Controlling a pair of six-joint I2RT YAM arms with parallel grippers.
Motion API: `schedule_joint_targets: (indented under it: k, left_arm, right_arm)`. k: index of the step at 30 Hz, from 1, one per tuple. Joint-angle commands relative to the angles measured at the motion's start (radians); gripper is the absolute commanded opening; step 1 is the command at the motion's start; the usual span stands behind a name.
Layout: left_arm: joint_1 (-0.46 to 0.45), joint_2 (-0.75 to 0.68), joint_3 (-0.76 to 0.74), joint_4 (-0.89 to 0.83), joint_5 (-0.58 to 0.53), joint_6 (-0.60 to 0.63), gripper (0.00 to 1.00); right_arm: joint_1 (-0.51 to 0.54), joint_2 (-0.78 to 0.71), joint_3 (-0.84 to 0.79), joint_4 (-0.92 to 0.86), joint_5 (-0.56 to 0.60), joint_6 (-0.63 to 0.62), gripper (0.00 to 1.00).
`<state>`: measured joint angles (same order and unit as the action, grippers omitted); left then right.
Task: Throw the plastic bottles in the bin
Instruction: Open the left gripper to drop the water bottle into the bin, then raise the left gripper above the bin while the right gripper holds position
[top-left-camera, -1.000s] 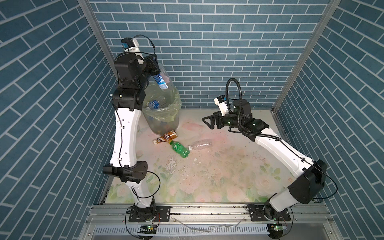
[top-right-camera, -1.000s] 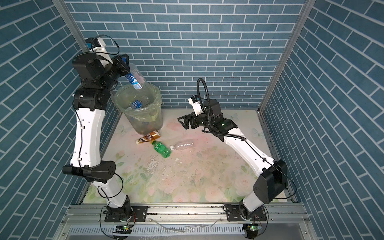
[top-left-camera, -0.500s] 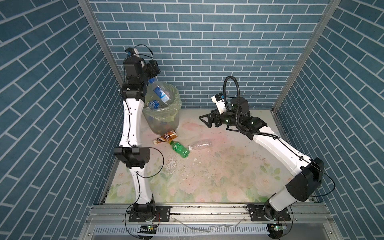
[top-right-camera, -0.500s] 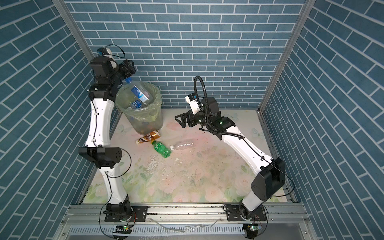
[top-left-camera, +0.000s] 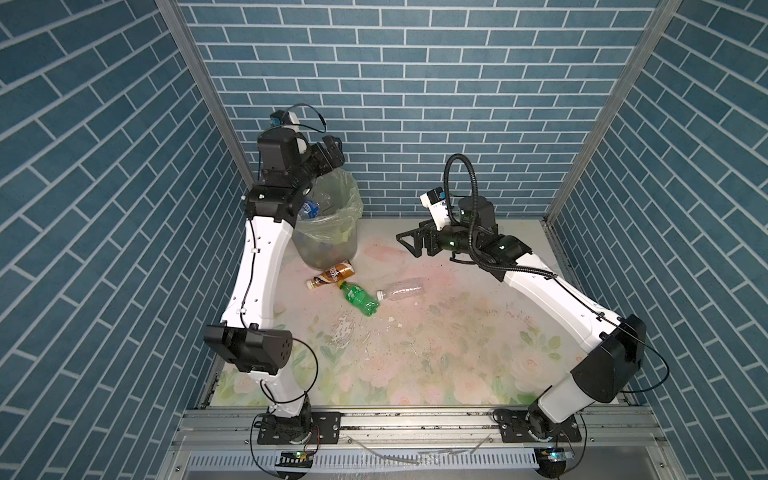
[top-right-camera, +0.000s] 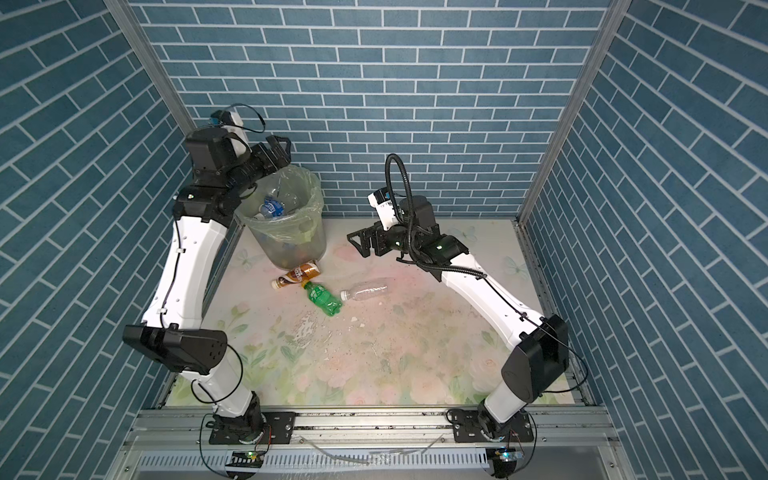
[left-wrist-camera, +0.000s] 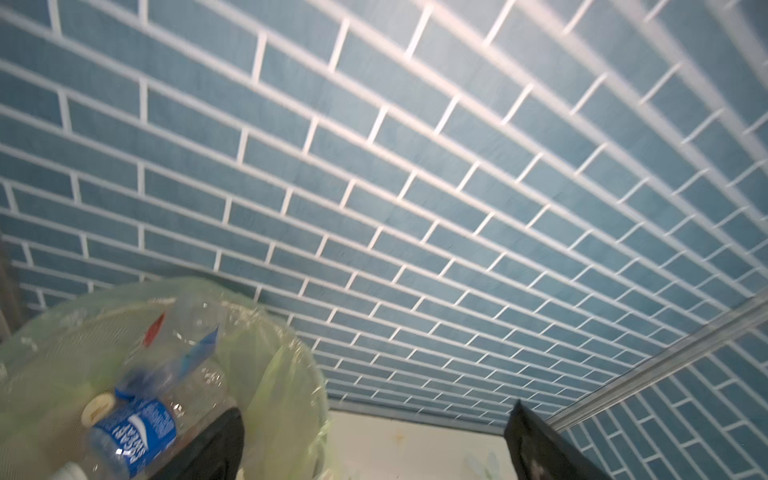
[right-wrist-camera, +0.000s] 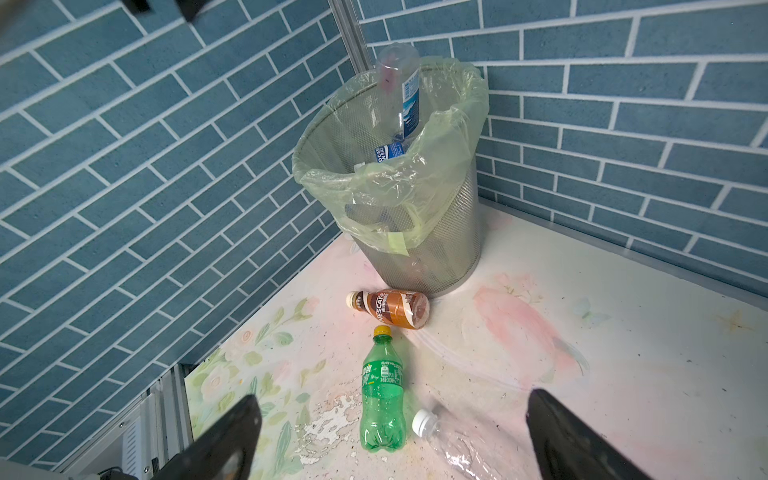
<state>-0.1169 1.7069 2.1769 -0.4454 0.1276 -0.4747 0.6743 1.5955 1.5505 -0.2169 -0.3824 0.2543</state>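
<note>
Nearest me, the worn floral-print surface (top-left-camera: 436, 353) carried only flakes and grit. Further in, left of centre, three bottles lay on their sides. A green plastic bottle with a yellow cap (top-left-camera: 360, 296) had its cap pointing at a brown-labelled coffee bottle (top-left-camera: 332, 274) just behind it. A clear crumpled bottle with a white cap (top-left-camera: 401, 288) lay just beside the green one, to its right.

The brown-labelled coffee bottle lay close to the foot of the bin; I could not tell whether they touched.

Beyond the clear bottle and to the right, my right pincer (top-left-camera: 409, 245) hung above the surface. Its fingers were spread wide with nothing between them, and it faced the bottles.

In the far left corner stood the round grey mesh bin with a pale green bag folded over its rim (right-wrist-camera: 436, 249). Inside, a clear bottle with a blue-and-white label (right-wrist-camera: 401, 83) stood neck down, its base poking above the rim. A blue-labelled bottle (right-wrist-camera: 388, 151) lay lower.

My left pincer (top-left-camera: 328, 151) hung over the bin's far left rim, spread and empty.

Behind everything rose the blue brick-pattern wall (top-left-camera: 415, 104).
</note>
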Motion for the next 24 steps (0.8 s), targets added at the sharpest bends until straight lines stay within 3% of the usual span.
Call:
schedule_joint_targets:
  k: [1,13,17,24]
  left_arm:
    - [0.003,0.008,-0.047,0.031,-0.010,0.015,0.99]
    - [0.024,0.001,-0.150,0.113,0.017,-0.024,0.99]
    - [0.096,0.112,-0.057,0.124,0.120,-0.144,0.99]
    - [0.168,0.337,0.143,0.138,0.138,-0.273,0.99]
  right_arm:
    - [0.004,-0.007,-0.035,0.028,0.006,-0.012,0.99]
    - [0.003,-0.022,-0.079,0.036,0.028,-0.003,0.99]
    - [0.005,-0.020,-0.088,0.046,0.025,0.008,0.99]
    - [0.004,-0.035,-0.116,0.048,0.033,0.013,0.99]
